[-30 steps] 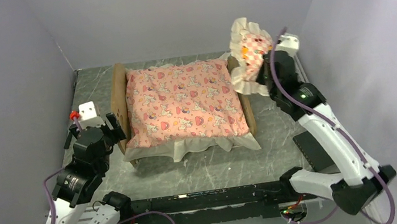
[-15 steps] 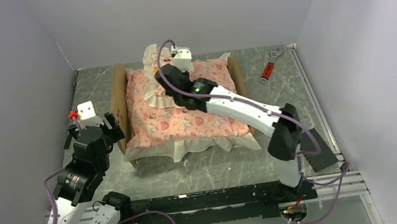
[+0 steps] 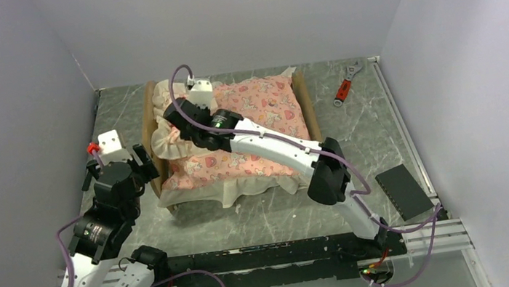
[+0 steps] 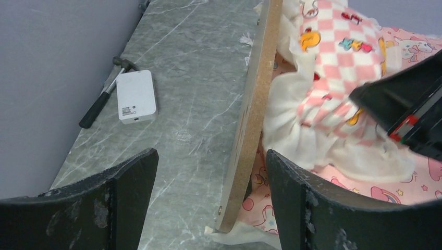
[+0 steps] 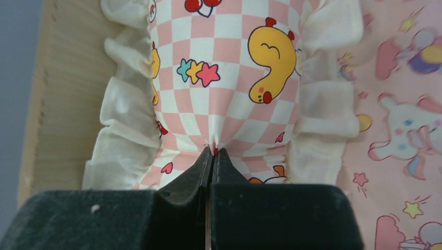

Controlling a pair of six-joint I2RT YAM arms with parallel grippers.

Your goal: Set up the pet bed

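Lying across the far-middle of the bench [image 3: 260, 212], the pet bed [image 3: 309, 107] is pointing its headboard [image 4: 250, 120] at the left edge and its footboard at the right. A pink cartoon-print mattress [image 3: 262, 106] is resting on the frame, its pale ruffle hanging over the near side.

Right arm [image 3: 274, 148] is reaching across the mattress from the near right. Right jaws are pinched fully together on a fold of the checked pillow [image 5: 219, 78], gripping cloth gathered up from its face. The pillow is sitting at the headboard end of the mattress, one frill pressing against the wood.

Left jaws are standing wide apart, gripping nothing, hanging just beside the headboard's outer face at its near corner. In the left wrist view the board's edge is showing between the two fingers [image 4: 130, 182]; contact cannot be told.

A white box [image 4: 136, 96] and a small hammer [image 4: 101, 101] are lying together by the left edge. A red-handled wrench [image 3: 343, 87] is lying near the far right corner, and a black block [image 3: 405, 191] is sitting by the right edge.
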